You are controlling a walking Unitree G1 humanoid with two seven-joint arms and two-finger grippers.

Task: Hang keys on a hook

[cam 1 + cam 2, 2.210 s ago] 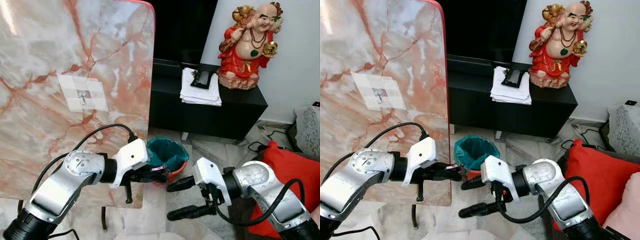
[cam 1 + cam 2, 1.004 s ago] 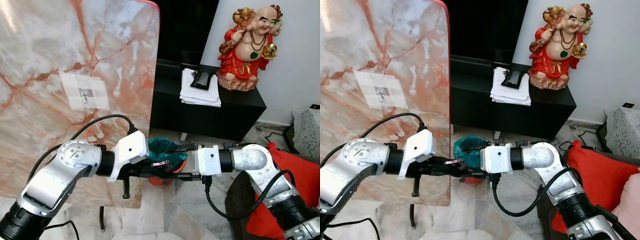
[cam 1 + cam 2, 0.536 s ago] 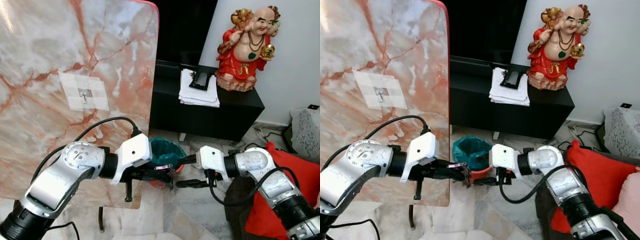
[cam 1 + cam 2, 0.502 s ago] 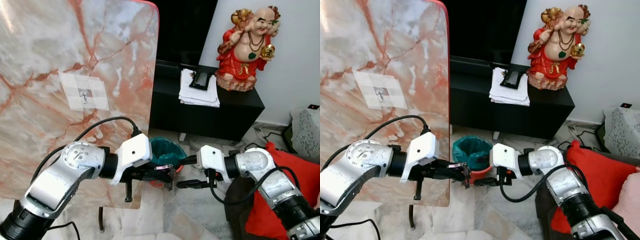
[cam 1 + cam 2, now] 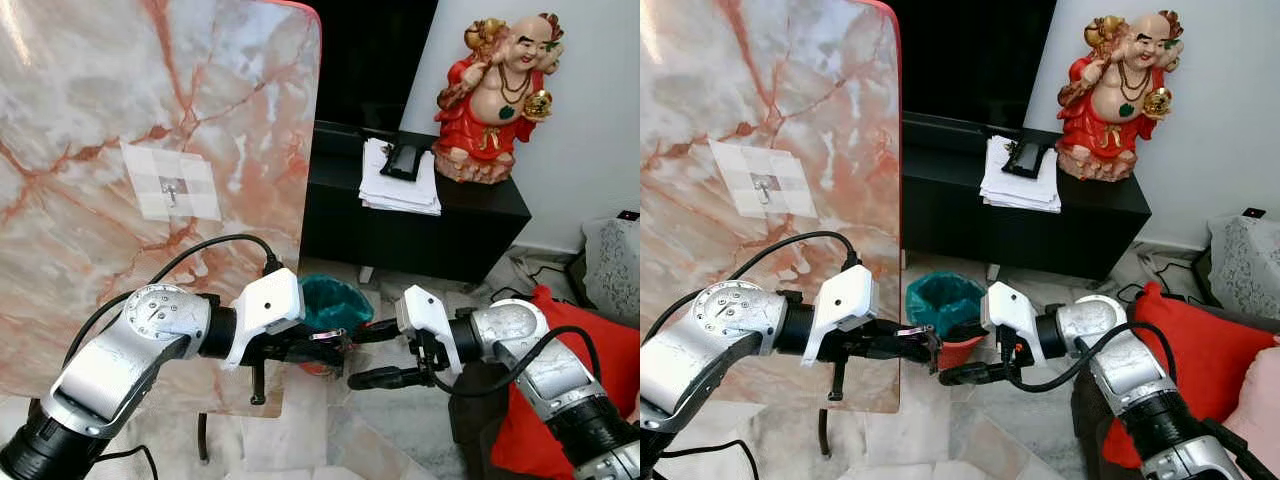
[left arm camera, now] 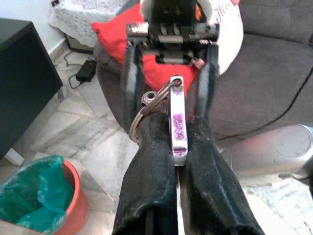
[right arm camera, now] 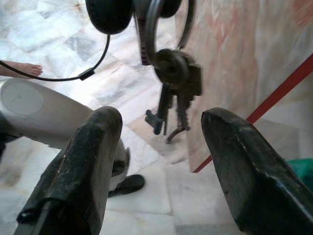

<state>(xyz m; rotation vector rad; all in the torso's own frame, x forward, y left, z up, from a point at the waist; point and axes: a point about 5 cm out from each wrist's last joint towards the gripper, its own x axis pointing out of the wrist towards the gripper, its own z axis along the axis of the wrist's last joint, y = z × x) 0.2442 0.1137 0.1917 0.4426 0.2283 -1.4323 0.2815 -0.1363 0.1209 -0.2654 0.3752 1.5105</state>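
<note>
The keys (image 7: pixel 173 83) are hanging from a ring beneath the left gripper (image 6: pixel 168 147), whose fingers are closing tightly on the silver and purple key tag (image 6: pixel 177 132). The right gripper (image 7: pixel 166 166) is facing it at close range with fingers spread wide, gripping nothing. The hook (image 5: pixel 170 190) is sitting on a pale patch of the flat marble table (image 5: pixel 120 80), well below both grippers. A handover or regrasp appears to be in hand; the next move calls for bringing the ring to the hook. The right wrist view is showing the dangling keys; the left wrist view is showing the tag and ring. The head views are showing a teal-lined bin (image 5: pixel 335 305) behind the grippers.
</note>
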